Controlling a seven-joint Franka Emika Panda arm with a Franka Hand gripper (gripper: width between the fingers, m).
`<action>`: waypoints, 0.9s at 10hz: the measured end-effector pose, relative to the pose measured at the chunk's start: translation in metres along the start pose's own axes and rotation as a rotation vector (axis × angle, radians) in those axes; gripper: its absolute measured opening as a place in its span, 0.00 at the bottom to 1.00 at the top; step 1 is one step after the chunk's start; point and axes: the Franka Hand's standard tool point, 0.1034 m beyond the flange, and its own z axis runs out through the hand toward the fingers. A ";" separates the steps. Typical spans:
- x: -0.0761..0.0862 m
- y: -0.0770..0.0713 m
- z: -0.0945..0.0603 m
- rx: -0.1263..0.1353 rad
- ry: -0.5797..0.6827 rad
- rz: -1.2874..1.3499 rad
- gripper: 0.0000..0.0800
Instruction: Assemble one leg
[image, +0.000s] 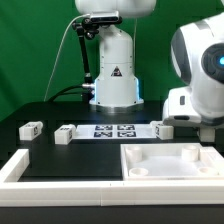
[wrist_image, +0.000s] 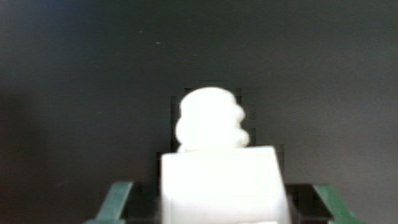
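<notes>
In the wrist view a white leg (wrist_image: 222, 180) fills the space between my gripper's (wrist_image: 221, 202) green fingertips (wrist_image: 121, 200), its rounded screw end (wrist_image: 214, 115) pointing away over the black table. A dark strip shows on each side of the leg, but the gripper is closed on it. In the exterior view the gripper (image: 208, 128) hangs low at the exterior view's right, and that leg shows as a white block just below it. Three other tagged legs lie on the table in the exterior view: one (image: 29, 128), a second (image: 66, 134) and a third (image: 163, 129).
The marker board (image: 113, 130) lies in front of the robot base (image: 115, 85). The large white tray-shaped piece (image: 135, 165) lies at the front right. A white L-shaped rail (image: 20, 165) runs along the front left.
</notes>
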 end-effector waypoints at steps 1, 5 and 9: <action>-0.009 0.005 -0.015 0.000 -0.010 -0.021 0.36; -0.036 0.020 -0.067 0.012 -0.003 -0.002 0.36; -0.025 0.011 -0.073 0.045 0.279 -0.017 0.36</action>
